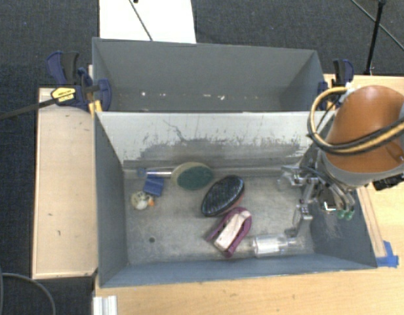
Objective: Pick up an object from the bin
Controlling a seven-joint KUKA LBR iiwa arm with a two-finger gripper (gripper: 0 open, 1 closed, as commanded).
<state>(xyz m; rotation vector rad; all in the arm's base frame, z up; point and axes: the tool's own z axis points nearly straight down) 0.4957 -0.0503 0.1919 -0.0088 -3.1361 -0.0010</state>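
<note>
My gripper (304, 207) hangs low over the right part of the bin floor, under the orange wrist cover. Just below and left of it, near the front wall, lies a small clear plastic container (274, 245). Further left a purple and white object (229, 231) rests at a slant. A black oval brush (223, 195) lies just above that, near the bin's middle. I see nothing held by the gripper.
A green round disc with a metal handle (191, 175) lies by the back wall. A small blue piece (153, 186) and a small pale round thing (141, 202) sit at the left. The arm crosses the bin's right rim.
</note>
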